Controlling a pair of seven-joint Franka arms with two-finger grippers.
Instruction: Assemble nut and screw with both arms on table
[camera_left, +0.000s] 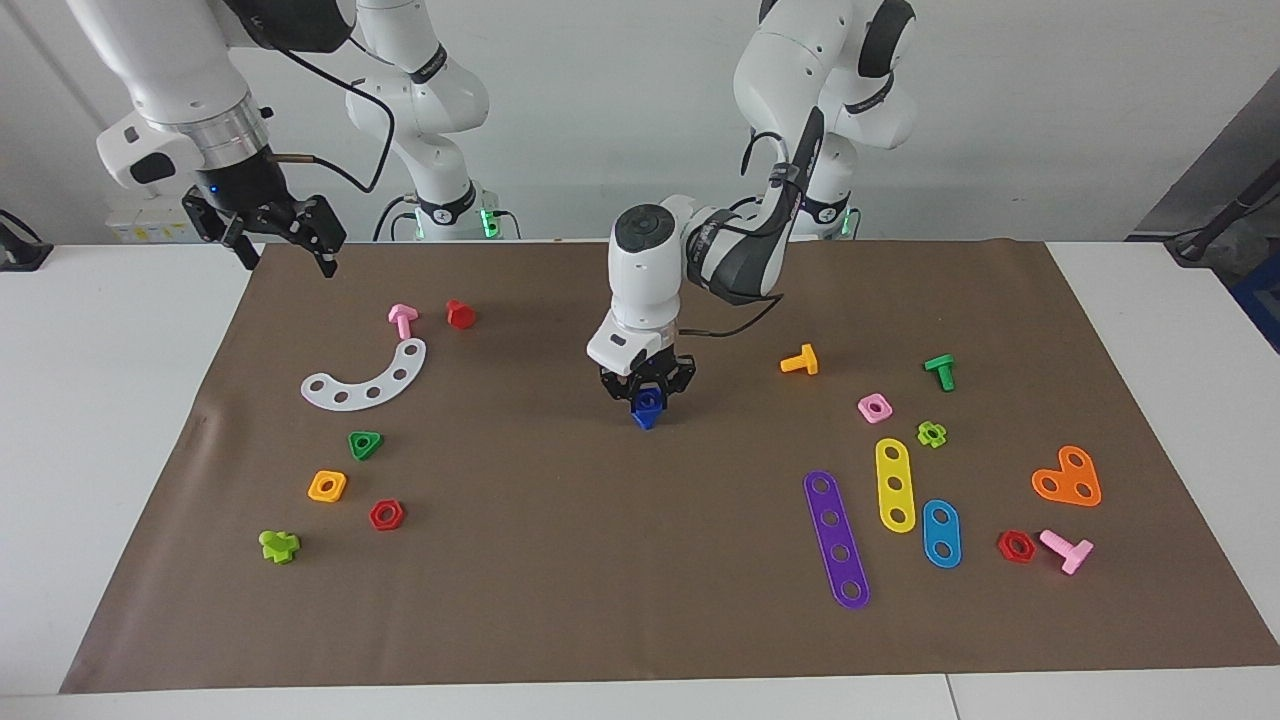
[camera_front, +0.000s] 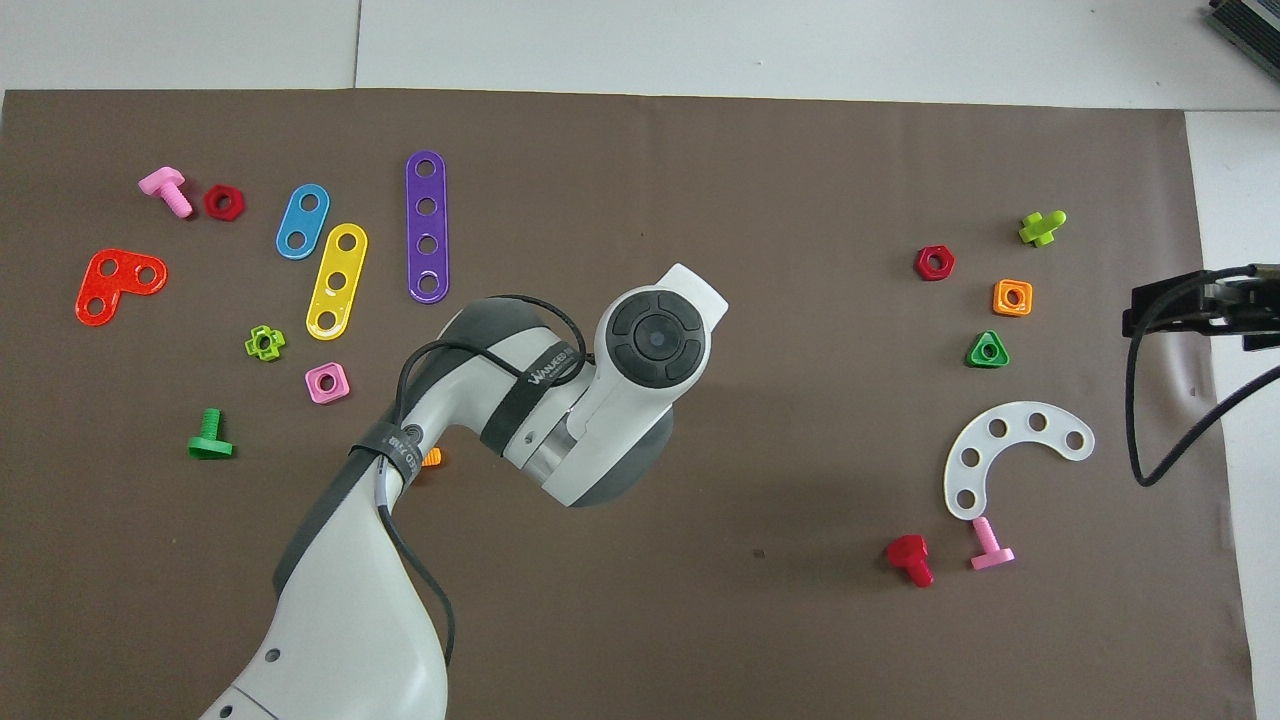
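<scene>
- Screw (camera_left: 647, 408): small, blue, triangular head up, point of the triangle toward the camera in the facing view; stem touching the mat (camera_left: 560, 560) at mid-surface.
- Left gripper (camera_left: 647, 392): directly over the screw, fingers pinching its head. In the overhead view the arm hides both.
- Right gripper (camera_left: 283, 243): raised over the mat corner at the right arm's end, fingers spread, holding nothing.
- Nut: no blue square nut visible in either view.
- Surface (camera_left: 100, 420): white, brown mat across it.
- Count, screws: two pink (camera_left: 401, 320) (camera_left: 1067, 548), one red (camera_left: 460, 314), one orange (camera_left: 800, 361), one dark green (camera_left: 940, 371), one lime (camera_left: 279, 545).
- Count, nuts: two red hexagonal (camera_left: 386, 514) (camera_left: 1016, 546), one orange square (camera_left: 327, 486), one pink square (camera_left: 875, 407), one green triangular (camera_left: 365, 444), one lime flower-shaped (camera_left: 932, 434).
- Count, plates: purple, yellow and blue strips, one white arc, one orange heart.
</scene>
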